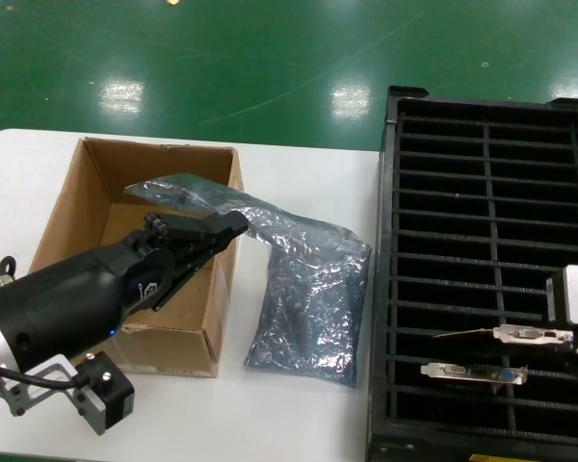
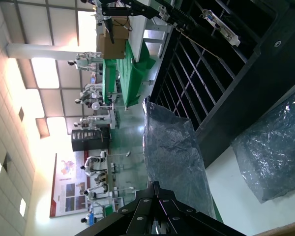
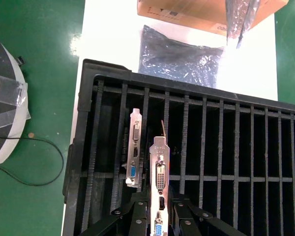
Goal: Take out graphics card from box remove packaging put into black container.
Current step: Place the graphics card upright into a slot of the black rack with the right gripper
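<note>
The left gripper (image 1: 233, 224) has its fingers pinched shut on a crinkly grey bag (image 1: 270, 226), lifted over the right wall of the cardboard box (image 1: 96, 192). It holds the bag by one end, probably so the empty wrapping can be drawn clear of the box. Just beyond those fingers, a second bag (image 1: 308, 308) lies flat on the white surface (image 1: 299, 164) between the box and the black crate (image 1: 486, 241).

The right gripper (image 3: 160, 206) has its fingers closed on the silver bracket of a graphics card (image 3: 160, 167), holding it upright over a slot in the crate, which suits lowering it in edgewise. Just beside those fingers another card (image 3: 134, 147) already stands in a neighbouring slot.

The head view shows both arms and both cards (image 1: 506, 335) lying in line with the ribs, but hides the right grip. The right wrist view shows that grip and the bracket's ports plainly. The left wrist view shows the held bag (image 2: 172, 147) hanging free in the air, not touching the crate (image 2: 226, 93).
</note>
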You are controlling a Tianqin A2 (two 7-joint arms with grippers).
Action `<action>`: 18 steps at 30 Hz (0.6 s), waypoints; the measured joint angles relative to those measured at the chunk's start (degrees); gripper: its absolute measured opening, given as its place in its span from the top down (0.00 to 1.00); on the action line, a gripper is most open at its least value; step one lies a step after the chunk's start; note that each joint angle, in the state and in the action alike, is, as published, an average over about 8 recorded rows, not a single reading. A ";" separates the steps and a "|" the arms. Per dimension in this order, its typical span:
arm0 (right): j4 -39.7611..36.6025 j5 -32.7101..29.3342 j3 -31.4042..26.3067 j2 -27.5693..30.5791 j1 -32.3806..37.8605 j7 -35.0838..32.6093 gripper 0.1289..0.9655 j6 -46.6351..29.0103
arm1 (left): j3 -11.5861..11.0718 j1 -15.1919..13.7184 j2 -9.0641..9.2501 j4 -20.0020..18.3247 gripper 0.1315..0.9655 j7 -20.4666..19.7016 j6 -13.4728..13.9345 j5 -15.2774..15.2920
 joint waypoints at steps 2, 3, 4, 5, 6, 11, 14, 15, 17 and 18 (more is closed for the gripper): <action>-0.09 -0.06 -0.43 -0.12 0.27 0.10 0.93 0.00 | 0.00 0.00 0.00 0.00 0.99 0.00 0.00 0.00; -0.15 -0.11 -0.66 -0.19 0.42 0.16 0.93 0.00 | 0.00 0.00 0.00 0.00 0.99 0.00 0.00 0.00; -0.21 -0.17 -0.91 -0.25 0.57 0.24 0.93 0.00 | 0.00 0.00 0.00 0.00 0.99 0.00 0.00 0.00; -0.29 -0.24 -1.19 -0.33 0.75 0.32 0.93 0.00 | 0.00 0.00 0.00 0.00 0.99 0.00 0.00 0.00; -0.38 -0.32 -1.49 -0.41 0.94 0.40 0.93 0.00 | 0.00 0.00 0.00 0.00 0.99 0.00 0.00 0.00; -0.94 -0.69 -3.32 -0.92 2.24 0.80 0.93 0.00 | 0.00 0.00 0.00 0.00 0.99 0.00 0.00 0.00; -1.27 -0.79 -4.92 -1.29 3.59 1.12 0.93 0.00 | 0.00 0.00 0.00 0.00 0.99 0.00 0.00 0.00; -1.36 -0.81 -5.54 -1.43 4.15 1.25 0.93 0.00 | 0.00 0.00 0.00 0.00 0.99 0.00 0.00 0.00; -1.50 -0.79 -6.85 -1.71 5.33 1.53 0.93 -0.01 | 0.00 0.00 0.00 0.00 0.99 0.00 0.00 0.00; -1.52 -0.76 -7.50 -1.85 5.94 1.68 0.93 -0.01 | 0.00 0.00 0.00 0.00 0.99 0.00 0.00 0.00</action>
